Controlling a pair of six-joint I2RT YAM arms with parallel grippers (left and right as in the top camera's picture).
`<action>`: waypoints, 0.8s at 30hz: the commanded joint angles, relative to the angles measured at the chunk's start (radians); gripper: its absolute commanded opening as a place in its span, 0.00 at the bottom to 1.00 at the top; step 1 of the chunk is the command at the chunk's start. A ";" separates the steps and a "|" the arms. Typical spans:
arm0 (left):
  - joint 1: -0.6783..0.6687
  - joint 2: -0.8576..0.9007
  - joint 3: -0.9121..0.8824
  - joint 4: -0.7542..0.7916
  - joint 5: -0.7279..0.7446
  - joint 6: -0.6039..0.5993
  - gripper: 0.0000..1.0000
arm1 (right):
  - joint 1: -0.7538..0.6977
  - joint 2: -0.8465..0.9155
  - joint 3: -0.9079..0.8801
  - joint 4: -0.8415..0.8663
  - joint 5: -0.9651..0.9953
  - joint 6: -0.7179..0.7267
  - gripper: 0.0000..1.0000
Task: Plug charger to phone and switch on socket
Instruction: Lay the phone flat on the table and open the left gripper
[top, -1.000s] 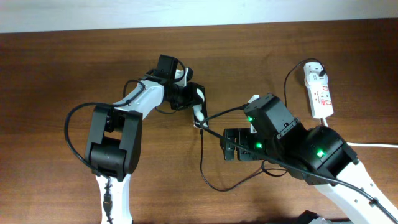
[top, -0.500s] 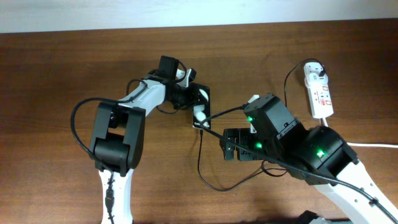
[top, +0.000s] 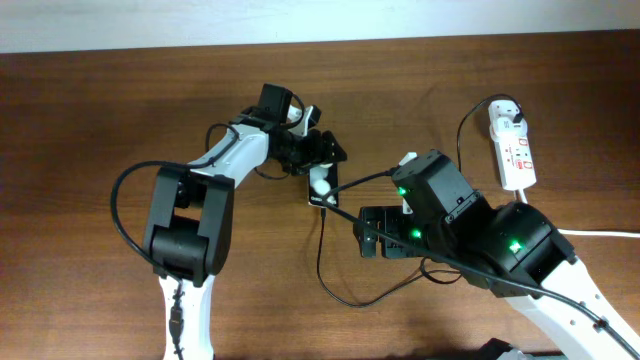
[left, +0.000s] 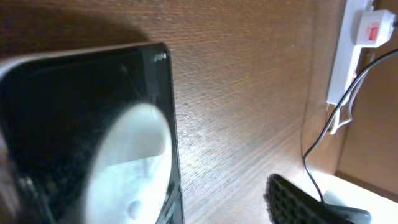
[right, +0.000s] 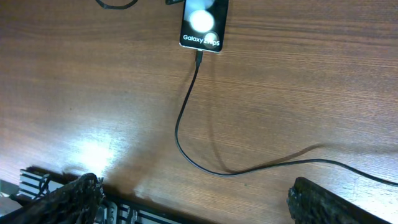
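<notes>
Two steps in the task, the first apparently done. Right fingers (right: 62, 196) are spread wide and empty, high over mid-surface. Charger (right: 185, 118) loops off the near side, its tip seated in the near end of the phone (right: 204, 23) at mid-surface. Left fingers (top: 325, 150) hang over the phone's far end, opening to let go. Socket (top: 513, 150) lies by the far right corner, switch judged not yet pressed, with bare wood leading to it.
</notes>
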 joint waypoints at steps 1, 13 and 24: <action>0.009 0.084 -0.056 -0.051 -0.183 0.010 1.00 | -0.002 -0.014 0.013 0.003 0.016 0.000 0.99; 0.009 0.084 -0.056 -0.083 -0.274 0.010 0.99 | -0.002 -0.014 0.013 0.003 0.016 0.000 0.99; 0.009 0.084 -0.055 -0.127 -0.425 0.025 0.99 | -0.002 -0.014 0.013 0.003 0.016 0.000 0.98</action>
